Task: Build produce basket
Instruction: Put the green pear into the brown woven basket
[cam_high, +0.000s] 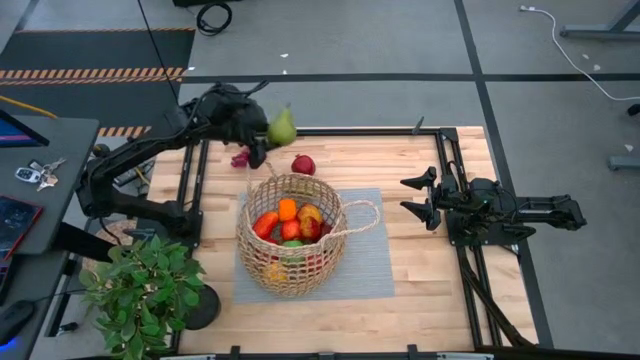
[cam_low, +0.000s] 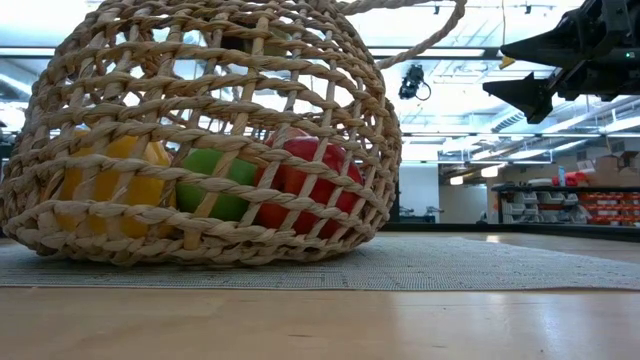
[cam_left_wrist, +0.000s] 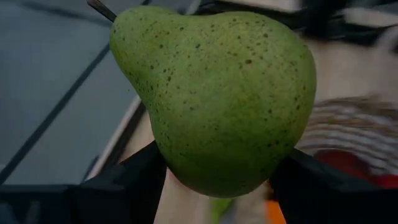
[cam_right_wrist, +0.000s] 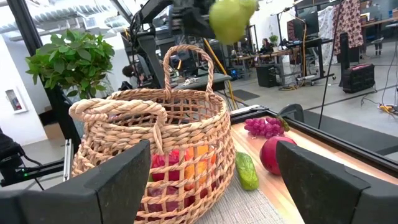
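The round tan wicker basket (cam_high: 290, 235) stands on a grey mat (cam_high: 365, 265) mid-table, with several red, orange, yellow and green pieces inside. My left gripper (cam_high: 262, 128) is shut on a green pear (cam_high: 282, 126), raised above the table's far edge, behind the basket. A dark red fruit (cam_high: 303, 164), a purple grape bunch (cam_high: 241, 158) and a small green vegetable (cam_right_wrist: 246, 170) lie on the table behind the basket. My right gripper (cam_high: 418, 198) is open and empty, to the right of the basket. My left gripper pinches the green pear's wide lower half (cam_left_wrist: 186, 174) between its two fingers (cam_left_wrist: 134, 180), one on each side. The pear is lifted clear of the table, its stem end (cam_left_wrist: 99, 7) pointing away from the gripper.
A leafy potted plant (cam_high: 145, 290) stands at the table's near left corner. A black frame rail (cam_high: 350, 131) runs along the table's far edge. The basket's loop handle (cam_high: 362, 218) sticks out toward the right arm. Bare wood lies to the right of the mat.
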